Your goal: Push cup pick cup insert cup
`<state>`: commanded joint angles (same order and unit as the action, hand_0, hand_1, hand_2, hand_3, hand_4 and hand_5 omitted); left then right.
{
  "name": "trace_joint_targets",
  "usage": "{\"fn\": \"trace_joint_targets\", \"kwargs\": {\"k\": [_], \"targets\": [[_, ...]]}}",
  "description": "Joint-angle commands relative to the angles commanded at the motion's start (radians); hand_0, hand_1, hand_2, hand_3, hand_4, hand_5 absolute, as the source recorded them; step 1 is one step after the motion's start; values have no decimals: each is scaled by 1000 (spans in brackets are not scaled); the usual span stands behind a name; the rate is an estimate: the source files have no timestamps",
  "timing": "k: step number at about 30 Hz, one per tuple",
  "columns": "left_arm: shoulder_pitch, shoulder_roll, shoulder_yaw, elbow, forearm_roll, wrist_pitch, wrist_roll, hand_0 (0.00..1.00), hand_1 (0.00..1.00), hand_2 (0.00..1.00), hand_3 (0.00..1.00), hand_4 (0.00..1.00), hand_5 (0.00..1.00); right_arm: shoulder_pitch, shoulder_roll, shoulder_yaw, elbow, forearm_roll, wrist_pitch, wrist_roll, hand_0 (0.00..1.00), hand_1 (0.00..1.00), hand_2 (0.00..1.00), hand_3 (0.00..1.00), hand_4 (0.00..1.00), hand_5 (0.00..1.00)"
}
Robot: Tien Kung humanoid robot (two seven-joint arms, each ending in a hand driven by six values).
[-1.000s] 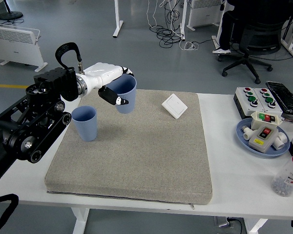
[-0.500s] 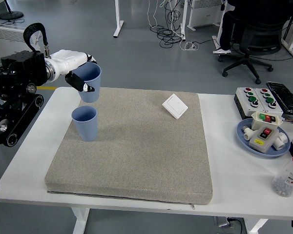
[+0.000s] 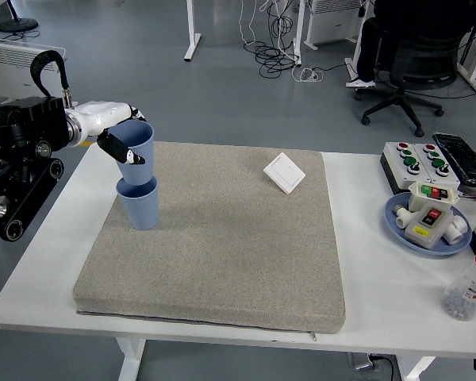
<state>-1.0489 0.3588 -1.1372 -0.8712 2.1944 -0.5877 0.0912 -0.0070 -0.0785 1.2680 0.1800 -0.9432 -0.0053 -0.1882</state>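
Note:
Two blue cups are on the left of the grey mat (image 3: 222, 246). The lower blue cup (image 3: 140, 208) stands upright on the mat. My left hand (image 3: 120, 143) is shut on the upper blue cup (image 3: 136, 152), whose bottom sits in the mouth of the lower cup, leaning slightly. The white hand and black arm come in from the left edge. My right hand is out of view.
A white switch plate (image 3: 284, 172) lies at the mat's far right. On the table's right stand a button box (image 3: 415, 161), a blue plate (image 3: 397, 220) with switch parts, and a red-capped bottle (image 3: 469, 285). An office chair stands on the floor beyond.
My left hand has carried the cup left from over the mat's far side, then lowered it until its base entered the standing cup.

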Motion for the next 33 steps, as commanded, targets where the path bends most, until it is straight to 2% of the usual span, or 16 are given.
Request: {"fn": "trace_joint_targets", "kwargs": {"k": [20,21,26,27,32,33], "targets": [[10,-14,3,61,-7,21,-25,491,537,503,485,534,2,6,0,-5,0,2,1,0,692,599,620,548,109,470],[11,-15,3,64,-7,23,-27,484,582,555,518,488,29,6,0,-5,0,2,1,0,692,598,619,548,109,470],[15,-16,0,74,-3,26,-37,484,582,555,518,488,29,7,-1,-5,0,2,2,0,692,598,619,548,109,470],[16,-15,-1,76,-2,26,-39,457,631,656,569,742,265,7,-1,-5,0,2,2,1,692,597,619,548,109,471],[18,-16,-2,84,1,30,-51,457,631,656,569,742,265,8,-1,-4,0,1,2,0,692,597,619,548,109,471],[18,-16,-2,84,2,30,-51,626,735,804,735,880,452,8,-1,-4,0,1,2,0,692,598,619,548,109,470]]}}
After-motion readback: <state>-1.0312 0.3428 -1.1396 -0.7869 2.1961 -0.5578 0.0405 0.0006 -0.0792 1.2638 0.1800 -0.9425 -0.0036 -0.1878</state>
